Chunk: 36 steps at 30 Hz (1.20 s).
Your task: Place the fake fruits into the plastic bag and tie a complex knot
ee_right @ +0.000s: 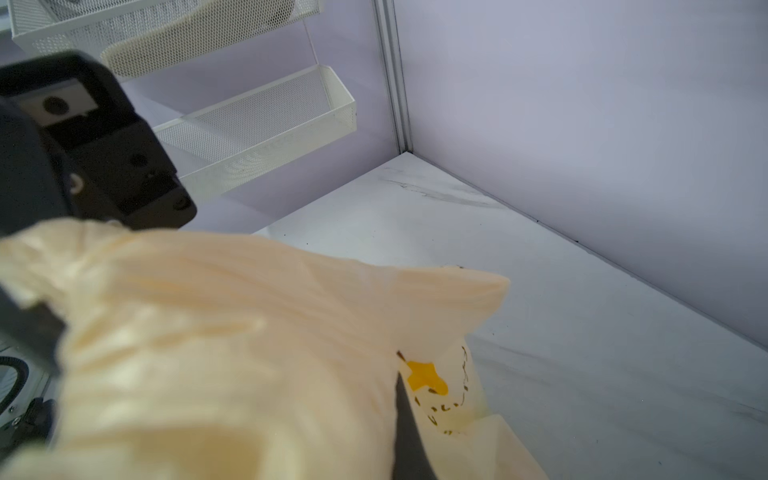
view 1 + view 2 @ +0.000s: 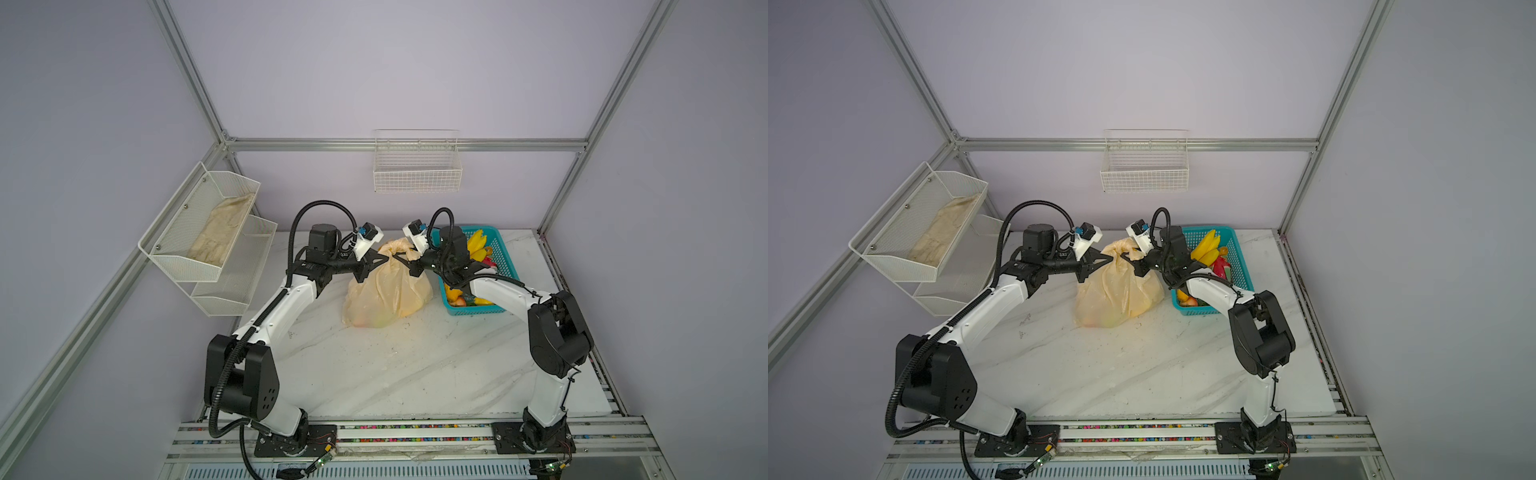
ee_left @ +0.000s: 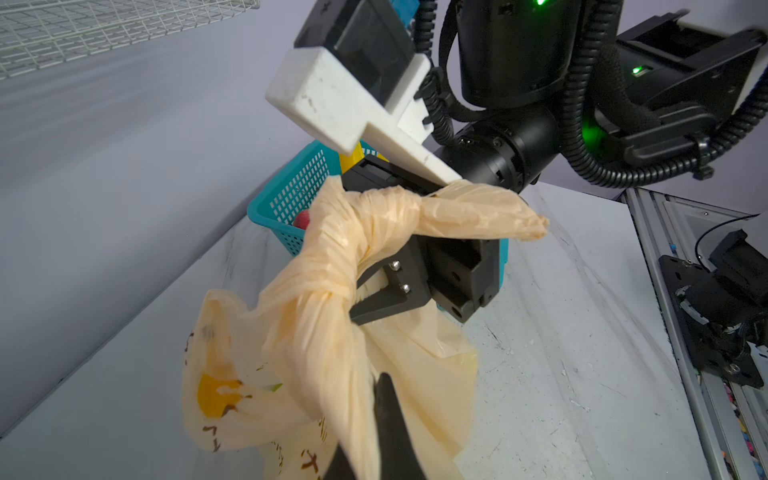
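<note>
The plastic bag (image 2: 386, 291) (image 2: 1117, 291) stands full at the middle of the table, with faint fruit colours showing through its lower part. Its handle strips are twisted into the knot (image 2: 394, 247) (image 3: 332, 286) at the top. My left gripper (image 2: 384, 259) (image 3: 365, 395) is shut on a handle strip from the left. My right gripper (image 2: 398, 258) (image 1: 374, 395) is shut on bag plastic from the right, one finger hidden. More fake fruits lie in the teal basket (image 2: 509, 266): bananas (image 2: 476, 245) and a dragon fruit (image 2: 1221, 266).
A white two-tier mesh shelf (image 2: 208, 249) hangs on the left wall and holds a beige cloth (image 2: 224, 232). A white wire basket (image 2: 417, 166) hangs on the back wall. The teal basket touches the bag's right side, under my right arm.
</note>
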Each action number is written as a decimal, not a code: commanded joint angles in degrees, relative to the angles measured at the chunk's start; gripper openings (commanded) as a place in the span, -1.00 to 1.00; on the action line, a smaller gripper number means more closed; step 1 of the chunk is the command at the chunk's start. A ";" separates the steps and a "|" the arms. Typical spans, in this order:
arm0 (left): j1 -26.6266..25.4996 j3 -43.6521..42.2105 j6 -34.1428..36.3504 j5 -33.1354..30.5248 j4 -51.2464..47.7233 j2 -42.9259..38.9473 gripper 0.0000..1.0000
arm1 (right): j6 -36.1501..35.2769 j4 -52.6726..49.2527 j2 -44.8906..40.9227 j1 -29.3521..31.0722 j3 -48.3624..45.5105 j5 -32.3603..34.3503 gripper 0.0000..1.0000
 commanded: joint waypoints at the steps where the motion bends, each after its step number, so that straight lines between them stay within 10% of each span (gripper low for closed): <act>1: -1.64 -2.49 -0.93 1.73 3.44 -0.86 -1.00 | 4.12 4.78 -1.44 0.83 -0.69 3.01 -1.00; 15: -5.34 -5.87 0.44 -0.89 5.66 0.78 -0.97 | 7.78 15.15 -0.65 0.81 -3.83 -3.06 -1.00; 28: -5.50 -11.88 -1.26 1.04 10.75 -2.45 -0.23 | 9.56 28.74 1.74 -2.08 -7.55 -12.28 -1.00; 36: -5.55 -15.56 -2.97 0.61 13.56 -4.20 -0.22 | 12.27 32.88 2.59 -2.66 -8.42 -13.50 -1.00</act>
